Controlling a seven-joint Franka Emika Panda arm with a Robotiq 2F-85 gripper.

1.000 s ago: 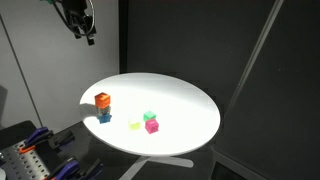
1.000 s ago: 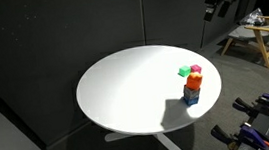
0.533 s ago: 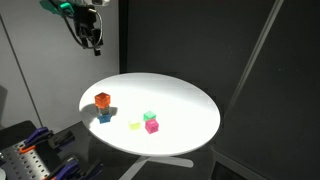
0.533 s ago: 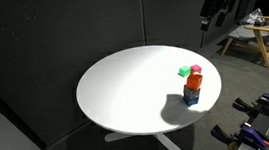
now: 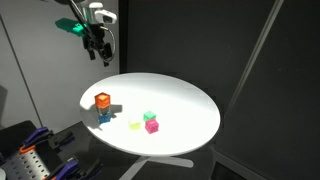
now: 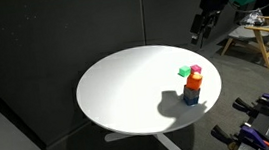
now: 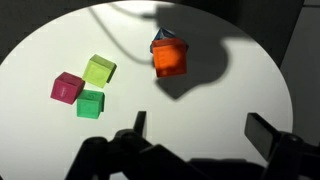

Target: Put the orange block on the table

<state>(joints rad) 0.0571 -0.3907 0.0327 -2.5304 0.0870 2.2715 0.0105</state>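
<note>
The orange block (image 5: pixel 102 100) sits on top of a grey cube on a dark blue cube (image 5: pixel 104 116) near the edge of the round white table (image 5: pixel 180 115). It also shows in an exterior view (image 6: pixel 191 80) and in the wrist view (image 7: pixel 170 58). My gripper (image 5: pixel 97 52) hangs in the air well above the table, off to the side of the stack; it also shows in an exterior view (image 6: pixel 200 33). In the wrist view its fingers (image 7: pixel 200 130) are wide apart and empty.
A pink cube (image 5: pixel 152 126), a green cube (image 5: pixel 149 116) and a yellow-green cube (image 5: pixel 135 125) lie together near the table's middle. A wooden armchair (image 6: pixel 251 38) stands beyond the table. Tools lie on a rack (image 5: pixel 35 155) below the table's edge.
My gripper has come down and moved in toward the table over the last second. The blocks have not moved.
</note>
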